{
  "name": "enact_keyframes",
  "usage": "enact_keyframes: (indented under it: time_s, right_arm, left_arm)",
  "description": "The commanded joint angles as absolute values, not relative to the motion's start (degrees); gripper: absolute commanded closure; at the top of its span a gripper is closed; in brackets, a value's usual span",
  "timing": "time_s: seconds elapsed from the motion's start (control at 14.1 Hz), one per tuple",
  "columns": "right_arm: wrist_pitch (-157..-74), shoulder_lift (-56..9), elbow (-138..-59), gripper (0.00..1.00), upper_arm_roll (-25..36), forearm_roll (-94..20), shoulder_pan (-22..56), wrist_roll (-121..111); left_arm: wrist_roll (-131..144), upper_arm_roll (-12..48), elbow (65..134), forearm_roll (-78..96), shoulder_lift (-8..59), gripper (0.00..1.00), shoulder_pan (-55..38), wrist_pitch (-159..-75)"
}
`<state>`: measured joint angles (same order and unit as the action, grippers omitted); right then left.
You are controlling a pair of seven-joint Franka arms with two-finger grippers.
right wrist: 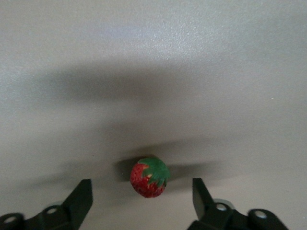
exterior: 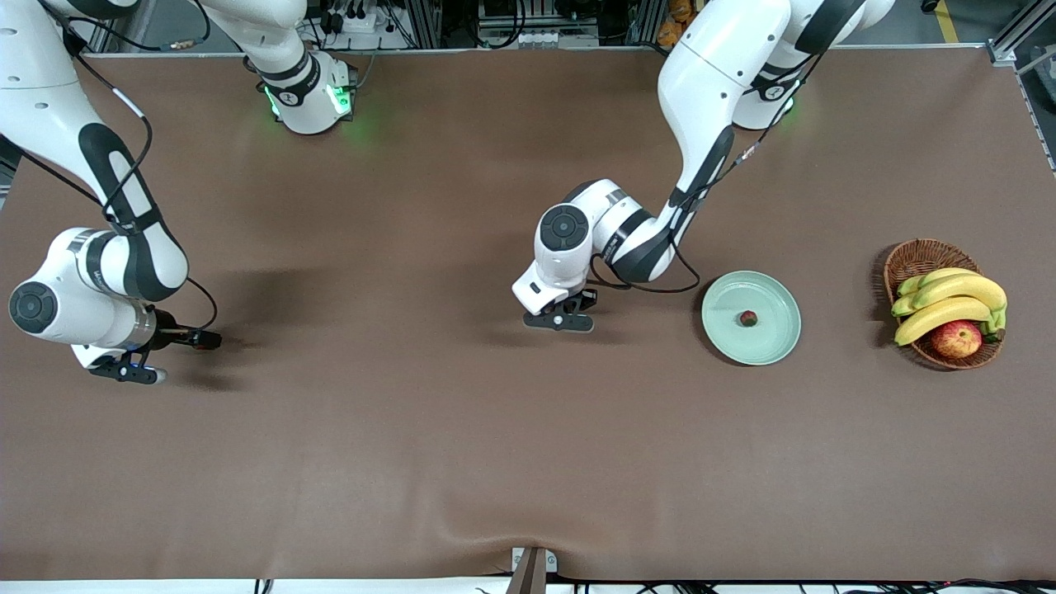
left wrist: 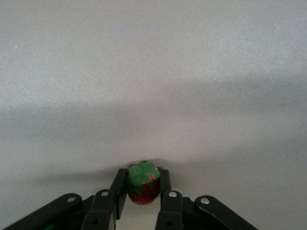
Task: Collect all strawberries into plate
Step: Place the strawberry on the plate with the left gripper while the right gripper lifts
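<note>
One strawberry (exterior: 747, 318) already lies near the middle of the pale green plate (exterior: 726, 342), which sits toward the left arm's end of the table, beside a wicker basket (exterior: 907, 257) of bananas (exterior: 949, 301) and an apple (exterior: 956, 339). Two berries remain to be brought in. The left gripper (left wrist: 143, 184), low over the middle of the table, is pinched onto the second strawberry (left wrist: 142, 183), its fingers (left wrist: 119, 187) pressing either side; this berry shows a green leafy cap uppermost and red flesh below. The step in hand appears to be the pick-up by the left arm, and the next move would call for a lift and a carry across to the plate, then a release clear of the berry already there. The right gripper (right wrist: 139, 191) hangs low at the right arm's end of the table with its fingers spread wide, the third strawberry (right wrist: 149, 177) lying on the cloth between them (untouched, red with a green cap turned sideways). Closing squarely on so small and round an object is the likely difficulty, since it could roll or squirt out.
</note>
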<state>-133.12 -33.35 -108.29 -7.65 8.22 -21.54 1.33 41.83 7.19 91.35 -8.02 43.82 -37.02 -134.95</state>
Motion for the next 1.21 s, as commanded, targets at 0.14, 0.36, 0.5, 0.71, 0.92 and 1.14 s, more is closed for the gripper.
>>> enact_keyframes:
  time_s: [0.14, 0.36, 0.5, 0.71, 0.92, 1.14]
  right_arm:
    - [-134.47, -33.75, -109.16, 0.63, -8.96, 9.14, -23.20, 0.53]
    - [-134.47, -33.75, -109.16, 1.00, -8.96, 9.14, -23.20, 0.44]
    - [-134.30, -32.79, -109.07, 1.00, -9.40, 9.14, -22.94, 0.27]
    - [-133.68, -29.02, -109.07, 1.00, -12.38, 9.14, -22.59, -1.84]
    - [-132.98, -26.55, -108.98, 1.00, -19.14, 9.14, -22.59, -1.76]
    - [-130.96, -26.19, -108.98, 1.00, -26.26, 9.05, -22.50, -0.88]
  left_arm:
    - [43.07, 6.50, 90.79, -9.93, 40.27, 0.99, -36.74, -128.78]
    - [41.84, 6.59, 92.89, -10.46, 35.00, 0.98, -33.59, -125.69]
    - [37.38, 6.59, 95.70, -10.81, 31.39, 1.00, -30.78, -125.68]
    - [30.25, 7.12, 102.02, -10.81, 25.77, 0.99, -24.36, -125.77]
    - [26.03, 7.21, 108.43, -10.81, 20.41, 0.97, -18.83, -125.86]
    - [21.03, 7.21, 118.36, -10.90, 14.87, 0.96, -14.87, -130.77]
